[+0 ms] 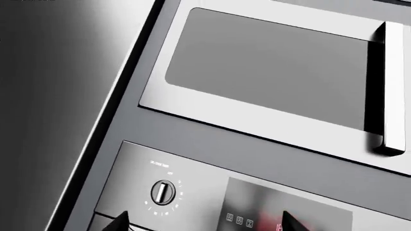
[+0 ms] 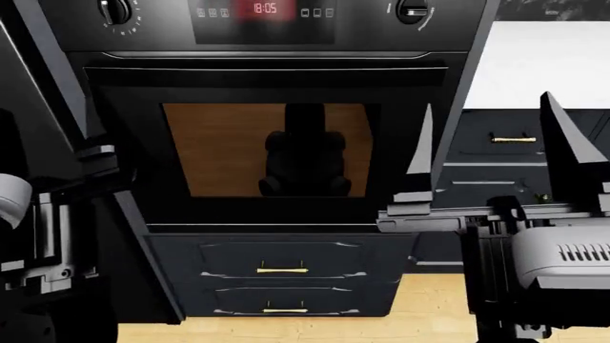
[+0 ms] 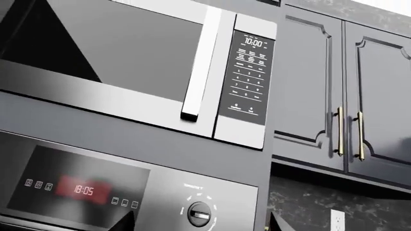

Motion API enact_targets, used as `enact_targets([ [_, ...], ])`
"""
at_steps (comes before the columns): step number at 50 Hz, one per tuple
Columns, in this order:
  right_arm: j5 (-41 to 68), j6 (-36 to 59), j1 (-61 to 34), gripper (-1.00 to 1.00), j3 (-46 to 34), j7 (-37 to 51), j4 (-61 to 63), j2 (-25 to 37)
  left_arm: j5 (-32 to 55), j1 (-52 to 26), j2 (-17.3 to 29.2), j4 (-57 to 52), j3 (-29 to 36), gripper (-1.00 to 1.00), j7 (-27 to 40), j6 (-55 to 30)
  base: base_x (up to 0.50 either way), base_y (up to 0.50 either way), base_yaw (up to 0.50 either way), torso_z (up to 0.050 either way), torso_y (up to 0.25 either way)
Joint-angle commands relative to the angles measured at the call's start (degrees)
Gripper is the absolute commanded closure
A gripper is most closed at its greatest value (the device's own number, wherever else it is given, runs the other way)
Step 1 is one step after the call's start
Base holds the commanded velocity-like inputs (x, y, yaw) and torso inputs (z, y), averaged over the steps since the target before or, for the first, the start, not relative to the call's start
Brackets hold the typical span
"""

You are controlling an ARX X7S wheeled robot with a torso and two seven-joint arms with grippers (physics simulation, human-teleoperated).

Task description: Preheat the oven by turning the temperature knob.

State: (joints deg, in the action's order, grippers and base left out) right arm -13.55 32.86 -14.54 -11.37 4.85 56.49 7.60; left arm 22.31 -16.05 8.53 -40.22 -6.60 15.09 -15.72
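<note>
Approach phase, nothing touched yet. Large glossy black built-in oven (image 2: 286, 143) sits dead ahead, face toward the robot, control panel along the top edge, blue drawers with brass handles (image 2: 283, 270) below it.

Right end effector (image 2: 496, 153) is spread wide, fingers pointing up, empty, well below the right black round knob (image 2: 413, 11). Left end effector (image 1: 202, 222): only two dark fingertips show in its wrist view, apart and empty, under the left black round knob (image 1: 163, 192).

The panel labels are too small to tell which knob sets temperature; confirm before committing.

To do it well: raise the arm, centre the fingers on the knob, close across its raised grip bar, rotate about the knob axis, no side load.

Knob axis runs straight out of the panel; the right knob's grip bar lies roughly horizontal, the left one's near vertical. The long bar handle (image 2: 276, 56) runs left-right.

The stainless microwave with a dark keypad (image 3: 247, 77) sits above the oven; stay clear.
</note>
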Motion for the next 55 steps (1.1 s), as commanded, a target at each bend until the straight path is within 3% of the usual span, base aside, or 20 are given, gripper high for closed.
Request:
enact_targets([
  [1,-0.05,0.51,-0.11,-1.0,-0.89,0.2,0.96,0.37,1.27,-0.13,0.72,-0.64,-0.25,-1.0,0.79,-0.09,0.0,0.0,0.0,0.0,0.0],
  [46,0.54,2.51,-0.25,-1.0,-1.62,0.0,2.4,0.44,2.6,0.2,2.75,-1.16,0.83,-1.0,2.85,0.79,0.0,-0.06,0.0,0.0,0.0],
  [55,1.35,0.93,0.36,-1.0,-2.07,-0.3,2.04,0.81,2.94,0.1,3.05,-1.18,1.08,-1.0,3.21,0.88,0.41,0.0,0.0,0.0,0.0],
])
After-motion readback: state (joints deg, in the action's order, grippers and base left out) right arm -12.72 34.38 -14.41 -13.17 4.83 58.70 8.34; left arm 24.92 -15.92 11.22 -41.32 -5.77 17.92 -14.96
